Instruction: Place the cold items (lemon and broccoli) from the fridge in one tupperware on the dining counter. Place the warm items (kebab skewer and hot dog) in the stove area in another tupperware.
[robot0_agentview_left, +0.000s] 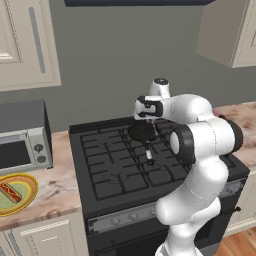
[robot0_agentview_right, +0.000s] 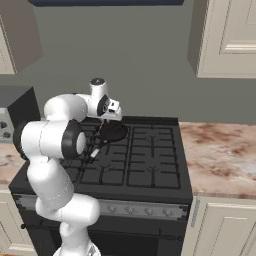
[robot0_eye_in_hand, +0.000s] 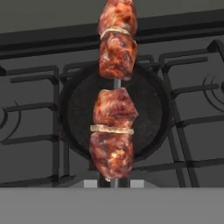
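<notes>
Gripper (robot0_agentview_left: 145, 121) over the back of the stove (robot0_agentview_left: 115, 170), fingers clamped on the kebab skewer (robot0_eye_in_hand: 113, 127), which hangs just above the dark round pan (robot0_eye_in_hand: 78, 109) on the grates. Best lifted straight up and kept level, clear of the pan rim, before swinging away. Meat chunks lumpy, glossy red-brown, on a thin metal rod. Hot dog (robot0_agentview_left: 10, 192) on a yellow plate (robot0_agentview_left: 27, 186), left of the stove.

white franka arm (robot0_agentview_left: 200, 150) stood folded forward, wrist bent down; its two-finger gripper (robot0_agentview_left: 146, 120) was clamped on reddish-brown meat kebab skewer (robot0_eye_in_hand: 114, 92).
</notes>
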